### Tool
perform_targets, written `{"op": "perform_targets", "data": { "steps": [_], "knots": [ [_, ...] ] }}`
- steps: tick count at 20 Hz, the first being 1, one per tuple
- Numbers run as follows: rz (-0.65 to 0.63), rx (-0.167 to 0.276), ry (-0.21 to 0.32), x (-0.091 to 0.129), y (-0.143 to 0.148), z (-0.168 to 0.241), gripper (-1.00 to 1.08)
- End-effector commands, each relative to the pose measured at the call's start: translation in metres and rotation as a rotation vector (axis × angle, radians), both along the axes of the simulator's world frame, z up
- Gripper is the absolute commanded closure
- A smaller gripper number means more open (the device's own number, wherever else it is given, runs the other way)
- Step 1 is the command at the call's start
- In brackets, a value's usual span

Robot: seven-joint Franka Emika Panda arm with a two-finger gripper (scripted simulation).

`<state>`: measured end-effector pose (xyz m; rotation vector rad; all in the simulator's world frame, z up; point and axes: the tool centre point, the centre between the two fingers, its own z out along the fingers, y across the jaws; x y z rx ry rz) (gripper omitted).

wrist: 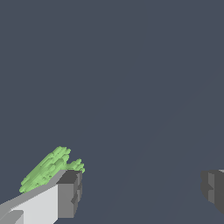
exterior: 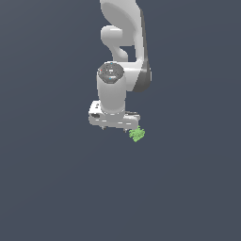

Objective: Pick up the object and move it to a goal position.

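Note:
The object is a tiny bright green bumpy lump [exterior: 137, 134] on the dark grey floor, just off the exterior view's right end of my white gripper [exterior: 121, 128]. In the wrist view the lump [wrist: 46, 168] lies beside and partly behind one finger [wrist: 69, 194], outside the gap between the fingers. The other finger [wrist: 213, 190] is far across the frame. My gripper [wrist: 142, 192] is open wide and holds nothing, its fingers pointing down close to the floor.
The white arm [exterior: 123, 42] rises behind the gripper in the exterior view. Around it there is only the flat dark grey floor [exterior: 56, 179]. No goal marker shows.

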<state>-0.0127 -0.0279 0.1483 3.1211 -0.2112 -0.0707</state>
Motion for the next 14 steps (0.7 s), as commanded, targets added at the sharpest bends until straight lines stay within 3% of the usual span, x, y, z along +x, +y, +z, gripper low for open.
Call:
{"op": "perform_targets", "data": {
  "steps": [1, 14],
  "knots": [
    [-0.029, -0.001, -0.002, -0.001, 0.005, -0.002, -0.92],
    [-0.277, -0.006, -0.018, -0.013, 0.046, -0.022, -0.92]
  ]
}}
